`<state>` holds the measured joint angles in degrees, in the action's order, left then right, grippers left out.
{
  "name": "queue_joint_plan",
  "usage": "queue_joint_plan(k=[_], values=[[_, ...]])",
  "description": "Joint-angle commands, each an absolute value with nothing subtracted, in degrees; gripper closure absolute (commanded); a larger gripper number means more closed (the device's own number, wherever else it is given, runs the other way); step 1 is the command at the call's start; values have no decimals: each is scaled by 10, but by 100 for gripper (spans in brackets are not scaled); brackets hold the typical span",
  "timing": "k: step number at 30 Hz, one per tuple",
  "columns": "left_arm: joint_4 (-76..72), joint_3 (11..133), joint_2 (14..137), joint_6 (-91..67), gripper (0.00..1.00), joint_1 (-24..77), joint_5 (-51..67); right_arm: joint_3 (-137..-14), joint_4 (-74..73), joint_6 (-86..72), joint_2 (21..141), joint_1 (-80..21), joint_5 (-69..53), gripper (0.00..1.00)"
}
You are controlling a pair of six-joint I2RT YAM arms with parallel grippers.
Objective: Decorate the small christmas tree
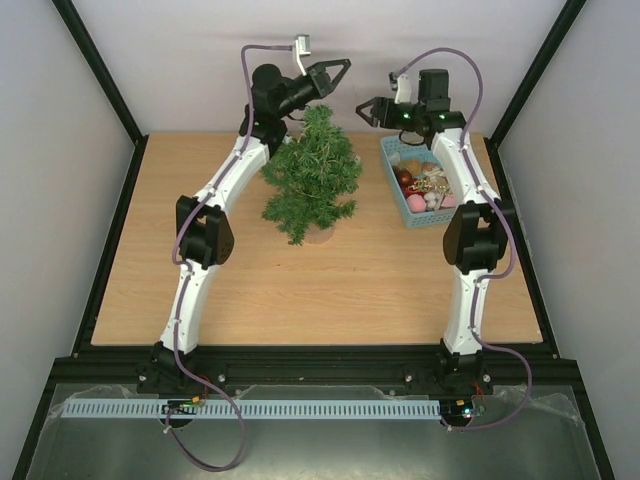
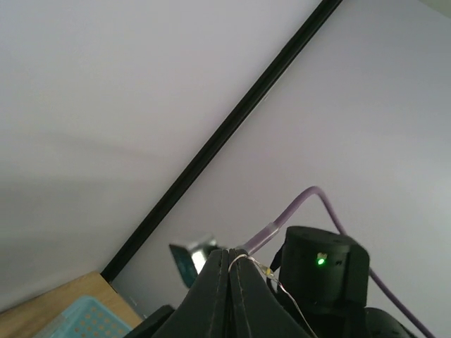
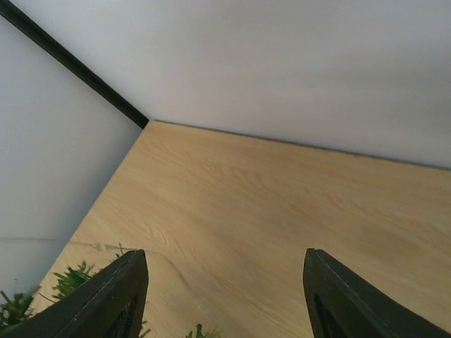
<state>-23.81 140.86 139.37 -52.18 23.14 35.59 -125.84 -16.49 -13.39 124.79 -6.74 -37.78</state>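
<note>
The small christmas tree stands on the wooden table, left of a light-blue basket. The basket holds ornaments. My left gripper is raised above and behind the treetop. In the left wrist view it is shut on a thin light wire with a tiny bulb. My right gripper hovers between the treetop and the basket's far end. In the right wrist view it is open wide and empty, with green tree tips at the lower left.
The back wall and black frame posts stand close behind both grippers. The right arm's joint with a green light sits just beyond my left fingers. A corner of the basket shows in the left wrist view.
</note>
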Motion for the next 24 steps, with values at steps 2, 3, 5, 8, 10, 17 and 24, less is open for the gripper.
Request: queue_joint_plan(k=[2,3,5,8,10,17,24], values=[[-267,1432,1394,-523,98,233,358,-1191,-128,-118,1228,-68,-372,38],[-266,1433,1394,-521,98,233,358,-1177,-120,-119,1221,-69,-366,38],[-261,1432,1394,-517,98,233,358,-1138,-92,-123,1204,-67,-358,38],[-260,1432,1393,-514,98,233,359,-1099,-67,-131,1186,-66,-352,38],[-260,1432,1393,-514,98,233,359,-1082,-55,-133,1180,-66,-354,38],[-264,1430,1387,-515,98,234,362,-1083,-11,-165,1190,-68,-381,40],[-272,1430,1388,-522,98,238,364,-1111,-5,-168,1205,-78,-394,40]])
